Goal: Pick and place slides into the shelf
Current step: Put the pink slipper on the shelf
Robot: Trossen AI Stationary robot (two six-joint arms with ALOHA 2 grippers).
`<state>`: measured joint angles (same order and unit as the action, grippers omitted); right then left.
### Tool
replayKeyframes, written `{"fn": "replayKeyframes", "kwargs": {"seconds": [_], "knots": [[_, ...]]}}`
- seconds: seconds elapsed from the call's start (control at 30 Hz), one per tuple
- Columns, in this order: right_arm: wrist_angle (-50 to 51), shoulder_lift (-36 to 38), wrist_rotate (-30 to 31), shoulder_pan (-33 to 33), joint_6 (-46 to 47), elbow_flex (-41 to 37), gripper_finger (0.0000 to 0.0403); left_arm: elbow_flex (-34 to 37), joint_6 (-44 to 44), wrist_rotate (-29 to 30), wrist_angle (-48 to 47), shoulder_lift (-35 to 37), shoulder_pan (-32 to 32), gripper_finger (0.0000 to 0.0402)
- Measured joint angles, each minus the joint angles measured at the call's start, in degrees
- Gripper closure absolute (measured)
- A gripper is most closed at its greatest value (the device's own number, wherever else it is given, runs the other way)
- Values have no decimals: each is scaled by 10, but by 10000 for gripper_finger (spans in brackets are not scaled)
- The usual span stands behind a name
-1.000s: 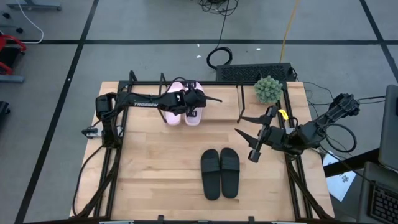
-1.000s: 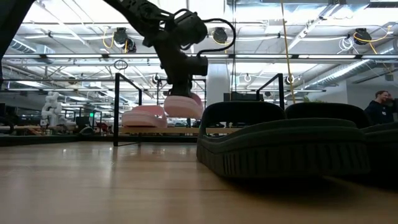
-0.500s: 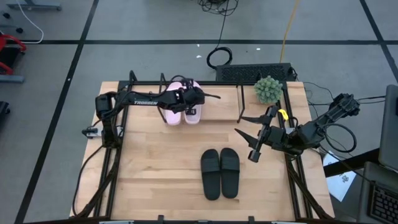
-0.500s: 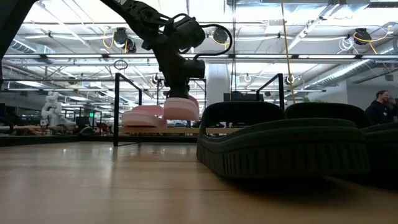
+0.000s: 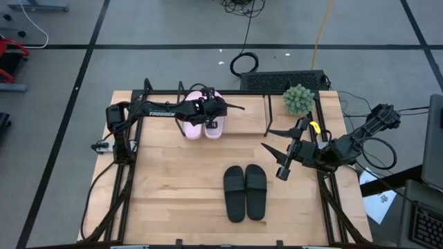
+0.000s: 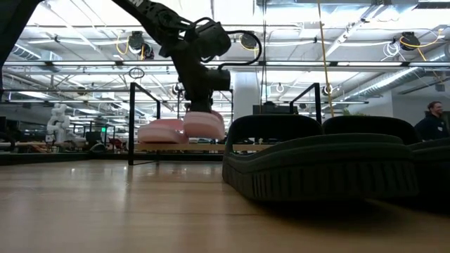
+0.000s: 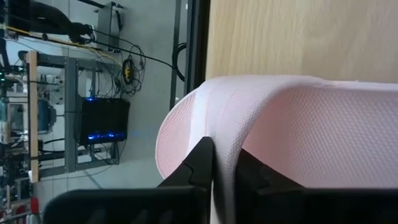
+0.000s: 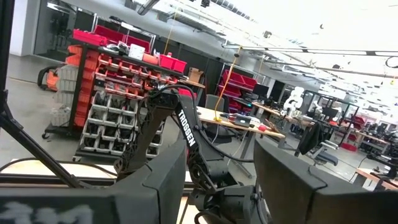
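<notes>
Right now 1 pink slide is held just above the shelf at the table's far edge, beside its pink mate, with the left gripper clamped on its strap. The 2 black slides lie together mid-table. The right gripper hovers spread wide near the right edge.

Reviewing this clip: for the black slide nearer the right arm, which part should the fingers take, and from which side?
Grip the wide strap of the right-hand black slide, coming straight down from above. It lies flat and upright on the table, pressed against its mate, so its sides offer little room, while the arched strap stands clear of the footbed. The open right gripper hovers nearest.
</notes>
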<state>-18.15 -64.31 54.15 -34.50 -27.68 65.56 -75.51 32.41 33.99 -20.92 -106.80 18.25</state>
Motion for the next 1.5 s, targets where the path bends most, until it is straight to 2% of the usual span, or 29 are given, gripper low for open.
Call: {"fn": "replayKeyframes", "kwargs": {"seconds": [0.4,0.83,1.3,1.5], "knots": [[0,0,0,0,0,0,227,23,-10,-14,-2,0,2,395],[0,0,-2,0,6,0,227,23,-7,-9,0,0,4,337],[5,0,-2,0,6,0,227,23,5,-7,-4,0,5,334],[8,0,-2,0,6,0,227,23,35,-4,-4,0,4,334]]}}
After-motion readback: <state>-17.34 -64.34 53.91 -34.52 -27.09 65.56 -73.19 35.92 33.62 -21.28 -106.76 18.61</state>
